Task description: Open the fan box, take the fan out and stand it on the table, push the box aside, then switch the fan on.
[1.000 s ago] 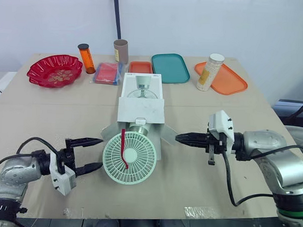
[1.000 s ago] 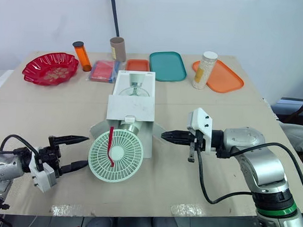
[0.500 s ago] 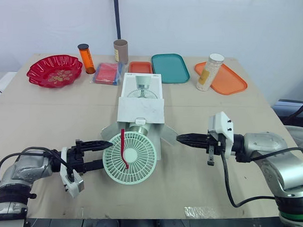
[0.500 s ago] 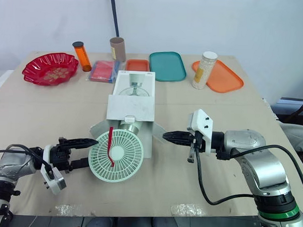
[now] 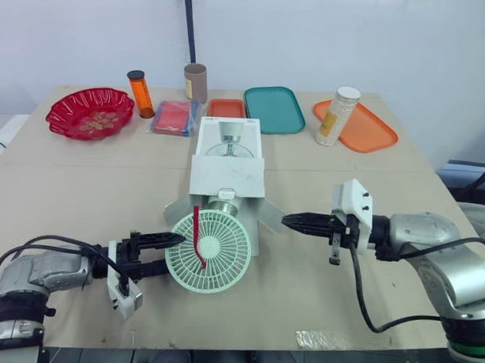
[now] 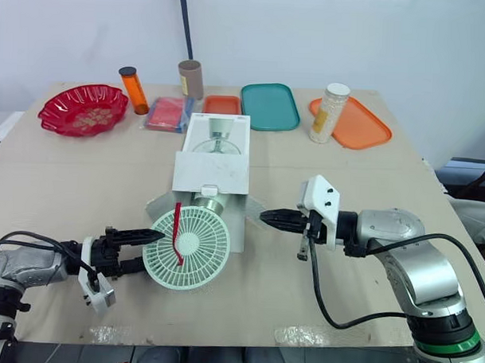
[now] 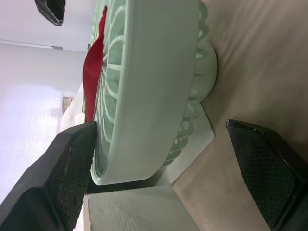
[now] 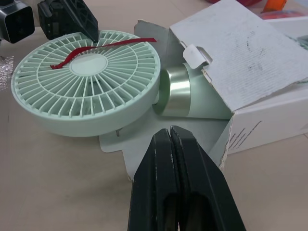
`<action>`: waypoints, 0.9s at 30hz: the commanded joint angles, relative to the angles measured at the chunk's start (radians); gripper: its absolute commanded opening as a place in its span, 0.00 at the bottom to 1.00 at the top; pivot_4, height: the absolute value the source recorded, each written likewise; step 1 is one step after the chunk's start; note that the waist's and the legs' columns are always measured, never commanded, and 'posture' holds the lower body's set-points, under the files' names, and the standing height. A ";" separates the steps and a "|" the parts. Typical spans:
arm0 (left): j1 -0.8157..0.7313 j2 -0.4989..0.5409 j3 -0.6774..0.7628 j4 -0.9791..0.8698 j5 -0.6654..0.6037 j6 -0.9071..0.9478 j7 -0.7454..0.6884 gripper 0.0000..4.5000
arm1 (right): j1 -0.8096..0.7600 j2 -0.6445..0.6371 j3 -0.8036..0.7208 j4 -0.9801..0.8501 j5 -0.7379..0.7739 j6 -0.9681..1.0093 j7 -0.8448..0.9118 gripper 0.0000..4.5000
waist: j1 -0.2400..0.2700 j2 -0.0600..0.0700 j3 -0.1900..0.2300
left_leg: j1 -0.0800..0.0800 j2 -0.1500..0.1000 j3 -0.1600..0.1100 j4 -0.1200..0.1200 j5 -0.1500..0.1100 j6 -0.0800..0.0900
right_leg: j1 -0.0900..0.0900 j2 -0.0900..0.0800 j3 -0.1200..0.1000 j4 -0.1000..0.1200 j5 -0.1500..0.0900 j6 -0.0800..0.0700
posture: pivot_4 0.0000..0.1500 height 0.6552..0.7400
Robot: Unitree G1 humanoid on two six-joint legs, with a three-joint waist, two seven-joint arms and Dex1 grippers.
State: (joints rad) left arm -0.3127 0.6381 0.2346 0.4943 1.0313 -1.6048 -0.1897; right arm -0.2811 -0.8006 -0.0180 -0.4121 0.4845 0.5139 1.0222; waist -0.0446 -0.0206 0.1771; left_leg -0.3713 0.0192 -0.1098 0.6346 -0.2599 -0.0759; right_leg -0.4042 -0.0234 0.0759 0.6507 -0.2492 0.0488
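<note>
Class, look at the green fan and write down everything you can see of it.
The fan is pale green, plastic by its look: a round slatted head on a shiny cylindrical neck. A red ribbon lies across the grille. The fan lies face up, tilted, head out over the open flap, neck inside the open white box. The open left claw straddles the head's rim; contact is unclear.

Left arm (image 5: 46, 272) comes in low, forearm about level. Left gripper (image 5: 173, 251): jaws spread wide, one finger above the other. Right arm (image 5: 432, 240) bent at elbow, forearm level, pointing toward robot's left. Right gripper (image 5: 290, 222): jaws pressed together.
</note>
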 commanded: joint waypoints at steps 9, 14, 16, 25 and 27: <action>-0.027 0.178 -0.351 -0.107 0.404 0.315 0.708 1.00 | 0.008 -0.024 -0.028 -0.059 0.007 0.000 -0.022 0.00 | 0.000 0.000 -0.001 | 0.000 -0.001 -0.001 0.000 0.000 0.000 | 0.000 -0.001 0.000 0.001 0.001 0.001 | 1.00 1.00; -0.055 0.238 -0.505 -0.108 0.435 0.420 0.875 1.00 | 0.009 -0.023 -0.024 -0.060 0.007 0.001 -0.029 0.00 | 0.000 0.001 -0.002 | 0.000 -0.002 -0.001 0.000 0.000 0.000 | 0.000 -0.001 0.000 0.001 0.001 0.001 | 1.00 1.00; -0.068 0.254 -0.551 -0.109 0.433 0.452 0.918 1.00 | 0.011 -0.022 -0.021 -0.061 0.007 0.001 -0.031 0.00 | 0.000 0.001 -0.002 | 0.001 -0.002 -0.001 0.000 0.000 0.000 | 0.000 -0.001 0.000 0.002 0.001 0.001 | 1.00 1.00; -0.104 0.291 -0.687 -0.109 0.403 0.542 1.019 1.00 | 0.012 -0.020 -0.013 -0.062 0.001 -0.002 -0.036 0.00 | 0.001 0.001 -0.002 | 0.001 -0.002 -0.001 0.000 0.000 0.000 | 0.000 -0.002 0.000 0.002 0.001 0.002 | 1.00 1.00; -0.111 0.292 -0.705 -0.107 0.392 0.553 1.029 1.00 | 0.011 -0.019 -0.012 -0.062 0.000 -0.002 -0.037 0.00 | 0.001 0.001 -0.002 | 0.001 -0.002 -0.001 0.000 0.000 0.000 | 0.000 -0.002 0.000 0.003 0.001 0.002 | 1.00 1.00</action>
State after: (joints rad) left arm -0.4192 0.9198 -0.4328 0.3906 1.4306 -1.0609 0.8275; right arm -0.2669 -0.8107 -0.0177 -0.4344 0.4840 0.5191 0.9919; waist -0.0438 -0.0196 0.1753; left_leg -0.3707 0.0166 -0.1106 0.6348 -0.2596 -0.0756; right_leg -0.4037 -0.0252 0.0756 0.6533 -0.2482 0.0504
